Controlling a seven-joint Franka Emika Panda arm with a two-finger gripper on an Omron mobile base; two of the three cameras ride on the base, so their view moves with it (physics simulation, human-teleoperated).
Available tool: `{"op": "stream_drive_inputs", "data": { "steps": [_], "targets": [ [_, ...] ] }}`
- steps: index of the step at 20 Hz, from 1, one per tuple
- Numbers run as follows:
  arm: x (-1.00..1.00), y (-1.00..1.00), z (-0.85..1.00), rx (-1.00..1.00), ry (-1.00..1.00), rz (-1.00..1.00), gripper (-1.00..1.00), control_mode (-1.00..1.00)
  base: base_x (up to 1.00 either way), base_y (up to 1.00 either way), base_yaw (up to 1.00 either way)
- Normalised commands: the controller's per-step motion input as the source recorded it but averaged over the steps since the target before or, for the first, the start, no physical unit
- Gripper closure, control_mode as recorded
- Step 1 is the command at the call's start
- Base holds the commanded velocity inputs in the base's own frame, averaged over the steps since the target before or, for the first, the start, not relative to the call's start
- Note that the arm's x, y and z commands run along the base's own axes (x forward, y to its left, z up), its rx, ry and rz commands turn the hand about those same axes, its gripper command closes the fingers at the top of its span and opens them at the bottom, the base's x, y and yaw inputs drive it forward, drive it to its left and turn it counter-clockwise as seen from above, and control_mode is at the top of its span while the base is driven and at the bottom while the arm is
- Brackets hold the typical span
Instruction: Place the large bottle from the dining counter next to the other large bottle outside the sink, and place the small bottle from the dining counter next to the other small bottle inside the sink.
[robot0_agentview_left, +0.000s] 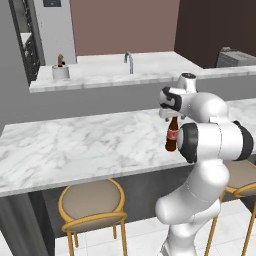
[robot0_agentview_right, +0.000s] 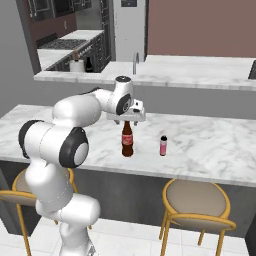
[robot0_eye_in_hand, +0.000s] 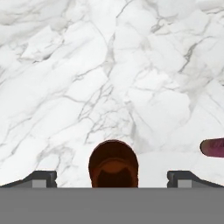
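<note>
Hovering straight above the large bottle, fingers spread wide and released, grasping nothing, one on each side of the dark cap in the hand view. Standing upright on the marbled dining bench, near its front edge, with the small bottle just beside it, also upright and apart from it. Showing beyond, on the far counter, the sink's curved steel tap. Tucked under the bench, round gold-legged stools.

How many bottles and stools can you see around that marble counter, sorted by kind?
Large brown bottles: 1
Small pink bottles: 1
Round stools: 2 in the right base view
Total: 4
</note>
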Motion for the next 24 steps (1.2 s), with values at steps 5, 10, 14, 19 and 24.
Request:
{"op": "stream_drive_inputs", "data": {
  "steps": [5,10,14,19,24],
  "targets": [
    [0.0,0.0,-0.15,0.0,0.0,0.0,-1.0,-1.0,0.0,0.0,0.0],
    [0.0,0.0,-0.09,0.0,0.0,0.0,-1.0,-1.0,0.0,0.0,0.0],
    [0.03,0.0,-0.05,0.0,0.01,0.0,-1.0,-1.0,0.0,0.0,0.0],
    [0.08,0.0,0.0,0.0,0.02,0.0,-1.0,-1.0,0.0,0.0,0.0],
    [0.02,0.0,0.0,0.0,0.0,0.0,-1.0,-1.0,0.0,0.0,0.0]
  ]
}}
